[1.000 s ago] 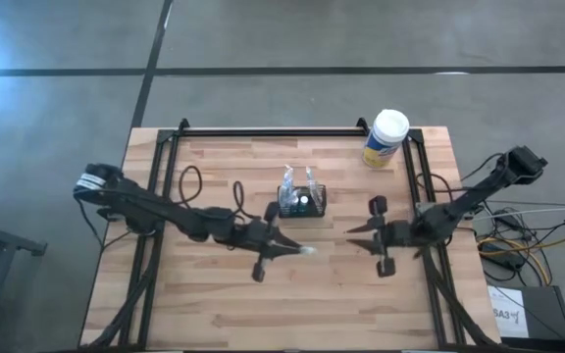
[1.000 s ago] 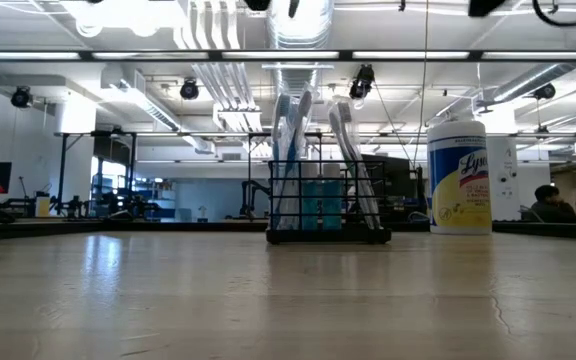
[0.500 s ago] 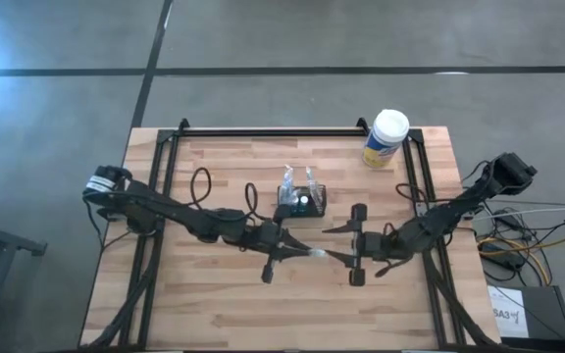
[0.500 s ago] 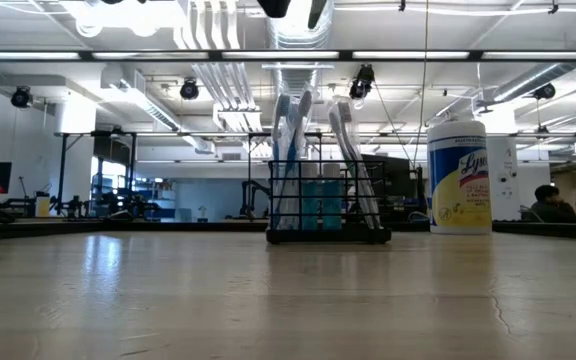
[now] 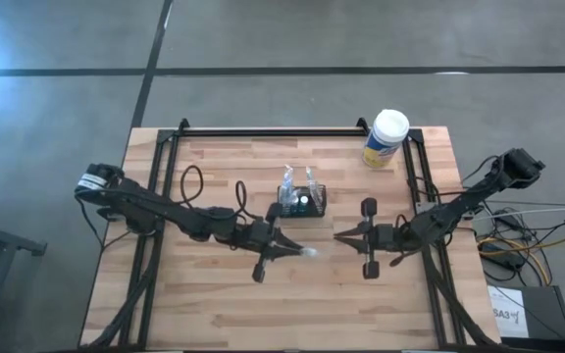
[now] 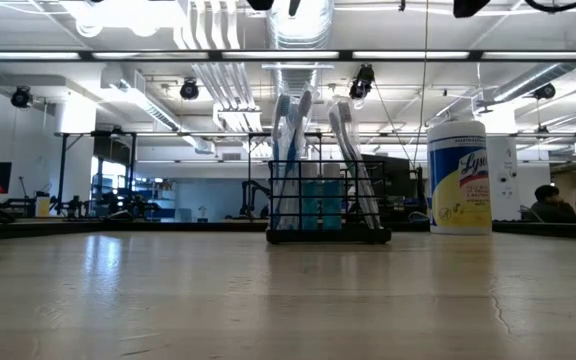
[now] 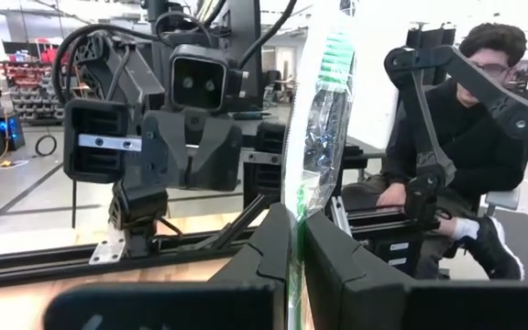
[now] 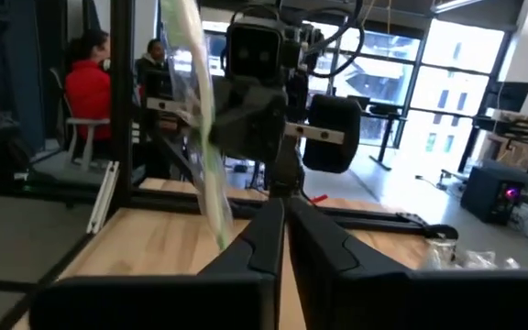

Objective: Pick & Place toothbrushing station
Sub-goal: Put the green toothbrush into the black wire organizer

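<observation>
Table [image 5: 214, 304]: wooden top, black rails along its sides. Both arms reach in over it from opposite sides and face each other, off the station's near side.

Left arm: its gripper [image 5: 292, 250] hangs above the table, just off the station's near side and a little toward the left arm's base. The left wrist view shows its fingers [image 7: 269, 252] pinched together on a toothbrush with green bristles in clear wrapping, which stands up out of the grip.

Right arm: its gripper [image 5: 341, 235] hangs off the station's near-right corner, pointing at the left gripper, near it but apart. In the right wrist view its fingers [image 8: 269, 234] lie together with nothing between them.

Canister [image 5: 386, 138]: white cap, yellow label, upright near the table's far right corner, well apart from the station. Not part of the task.

Station [image 5: 302, 199]: small black wire holder, upright near the table's middle, toothbrushes [image 6: 293, 130] standing in it. Neither gripper touches it.

Person [image 7: 466, 137]: seated beyond the table, seen past the left gripper. Others sit farther off in the right wrist view.

Judgement: the step in hand looks like a handover or a direct placing of the toothbrush. Next, the right gripper must open before closing on the toothbrush, or the left must carry it to the station and lower it between the brushes without tipping the light holder.
</observation>
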{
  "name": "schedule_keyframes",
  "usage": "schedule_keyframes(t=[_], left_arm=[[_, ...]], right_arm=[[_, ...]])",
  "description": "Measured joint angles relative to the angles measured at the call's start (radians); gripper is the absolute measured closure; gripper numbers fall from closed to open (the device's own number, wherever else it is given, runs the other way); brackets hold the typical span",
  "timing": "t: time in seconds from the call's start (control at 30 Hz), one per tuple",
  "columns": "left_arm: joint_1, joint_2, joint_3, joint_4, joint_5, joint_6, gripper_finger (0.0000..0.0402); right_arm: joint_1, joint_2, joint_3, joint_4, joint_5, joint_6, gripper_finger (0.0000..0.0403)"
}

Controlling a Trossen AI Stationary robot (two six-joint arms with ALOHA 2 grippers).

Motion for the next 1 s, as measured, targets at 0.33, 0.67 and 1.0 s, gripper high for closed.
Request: schedule_keyframes(t=[0.33, 0.67, 1.0], left_arm=[[0.0, 0.0, 0.0, -0.006, 0.001, 0.0, 0.0387], [-0.002, 0.0, 0.0, -0.018, 0.002, -0.001, 0.0386], [-0.004, 0.0, 0.0, -0.023, 0.017, -0.001, 0.0386]], right_arm=[[0.0, -0.013, -0.027, 0.001, 0.0, -0.052, 0.0394], [0.001, -0.012, -0.019, -0.003, -0.003, 0.013, 0.031], [0.001, -0.011, -0.019, -0.004, -0.024, 0.03, 0.0168]])
